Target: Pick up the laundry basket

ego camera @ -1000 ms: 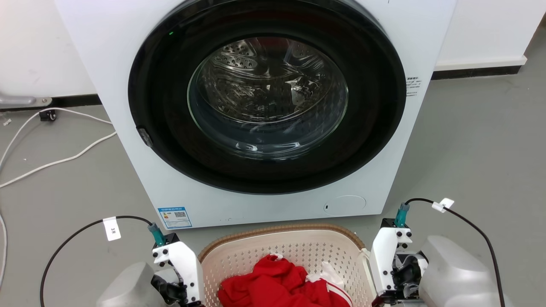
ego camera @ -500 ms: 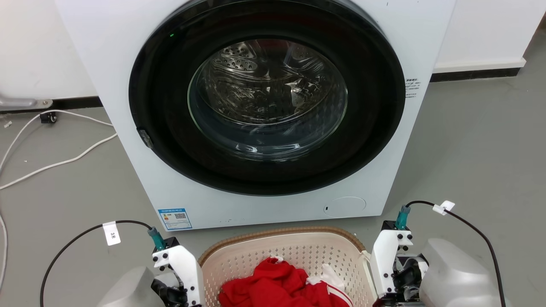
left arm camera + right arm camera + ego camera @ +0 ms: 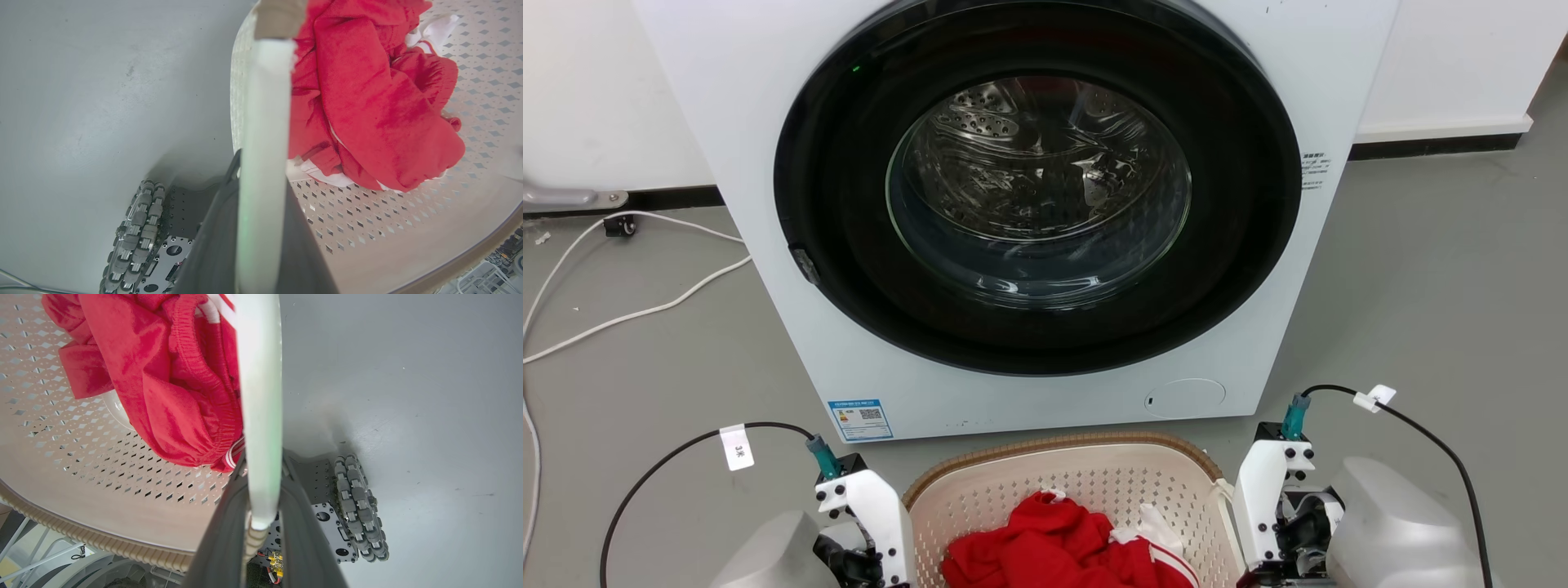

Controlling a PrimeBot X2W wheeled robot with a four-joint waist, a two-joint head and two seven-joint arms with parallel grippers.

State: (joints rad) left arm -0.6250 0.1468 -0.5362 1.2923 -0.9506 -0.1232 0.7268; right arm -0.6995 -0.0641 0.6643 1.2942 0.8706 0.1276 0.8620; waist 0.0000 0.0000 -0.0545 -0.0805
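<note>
The laundry basket (image 3: 1062,446), cream and perforated with a brown woven rim, sits at the bottom middle of the head view. It holds a red garment (image 3: 1054,547) with white trim. My left gripper (image 3: 261,171) is shut on the basket's white left handle (image 3: 265,102), which runs up between its dark fingers. My right gripper (image 3: 263,461) is shut the same way on the white right handle (image 3: 261,396). Both wrist views look down into the basket (image 3: 367,228) (image 3: 81,457), with the red garment (image 3: 367,102) (image 3: 163,375) lying on its floor.
A white front-loading washer (image 3: 1045,204) with its round door shut stands just behind the basket. White cables (image 3: 645,306) trail over the grey floor at the left. My base's roller wheels (image 3: 135,237) (image 3: 359,506) show below the basket's sides.
The whole head picture has shifted slightly down and right, so the camera moved. Both grippers keep their hold on the handles, and the basket stays between them.
</note>
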